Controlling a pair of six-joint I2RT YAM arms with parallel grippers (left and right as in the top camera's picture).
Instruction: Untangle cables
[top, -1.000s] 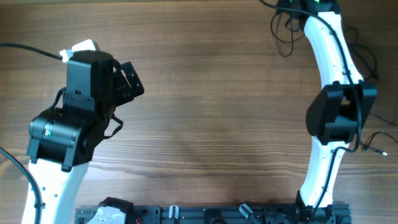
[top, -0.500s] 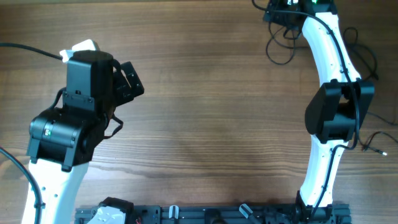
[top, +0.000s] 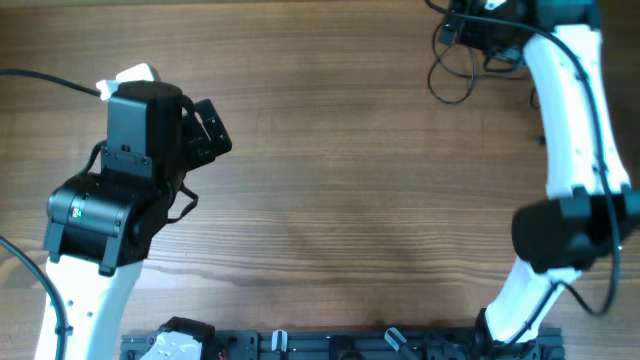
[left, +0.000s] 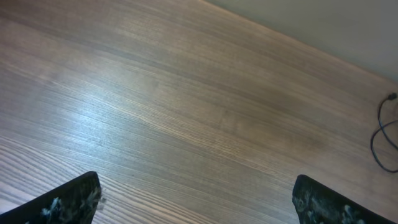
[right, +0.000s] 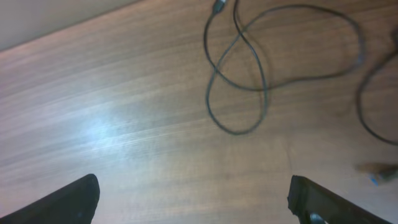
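While the overhead view shows my right gripper (top: 478, 28) up in the upper right corner over the cables (top: 448, 75), my left gripper (top: 205, 128) waits at centre left, presumably out of the way. In the left wrist view, fingers (left: 68, 198) stand spread. In the right wrist view, fingers (right: 62, 202) stand spread too, the loops lying apart at upper centre.
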